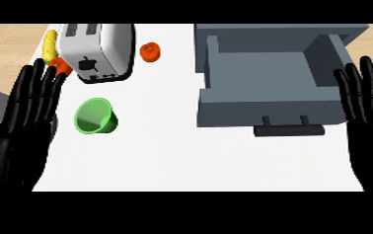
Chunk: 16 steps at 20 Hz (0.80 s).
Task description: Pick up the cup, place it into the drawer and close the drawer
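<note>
Cup spotted on table, left of centre, near toaster, tilted, mouth showing. Drawer stands open at right. Left robot hand released, fingers straight, nothing held. Right robot hand likewise released, at right edge. Pick-up not yet begun. Cup judged best taken by nearer left robot hand: side wall wrapped, toaster avoided.

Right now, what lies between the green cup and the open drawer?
Nothing: in the head view, only bare white counter separates the cup from the drawer.
</note>
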Each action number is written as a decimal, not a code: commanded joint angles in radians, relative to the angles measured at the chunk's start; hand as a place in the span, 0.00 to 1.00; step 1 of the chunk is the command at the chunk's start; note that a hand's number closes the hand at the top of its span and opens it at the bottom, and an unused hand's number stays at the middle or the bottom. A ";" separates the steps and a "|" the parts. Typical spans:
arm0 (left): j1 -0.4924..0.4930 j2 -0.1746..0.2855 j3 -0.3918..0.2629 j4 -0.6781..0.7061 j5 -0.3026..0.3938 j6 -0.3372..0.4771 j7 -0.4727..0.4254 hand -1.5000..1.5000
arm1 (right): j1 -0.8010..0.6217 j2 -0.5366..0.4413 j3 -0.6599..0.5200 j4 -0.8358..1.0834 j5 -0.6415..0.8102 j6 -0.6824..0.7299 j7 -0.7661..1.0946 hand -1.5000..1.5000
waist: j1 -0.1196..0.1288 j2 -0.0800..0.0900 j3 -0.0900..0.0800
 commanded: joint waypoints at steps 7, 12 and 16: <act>-0.128 -0.094 0.077 0.184 -0.170 0.529 -0.018 0.00 | -0.002 0.017 0.072 0.023 -0.093 0.074 0.072 0.00 | 0.003 -0.022 0.009; -0.200 -0.095 -0.023 0.297 -0.191 0.708 -0.062 0.00 | -0.045 0.063 0.087 0.084 -0.059 0.033 0.054 0.00 | 0.017 -0.028 0.011; -0.240 -0.095 -0.029 0.339 -0.173 0.729 -0.054 0.00 | -0.074 0.053 0.065 0.058 -0.065 0.037 0.096 0.00 | 0.019 -0.030 0.011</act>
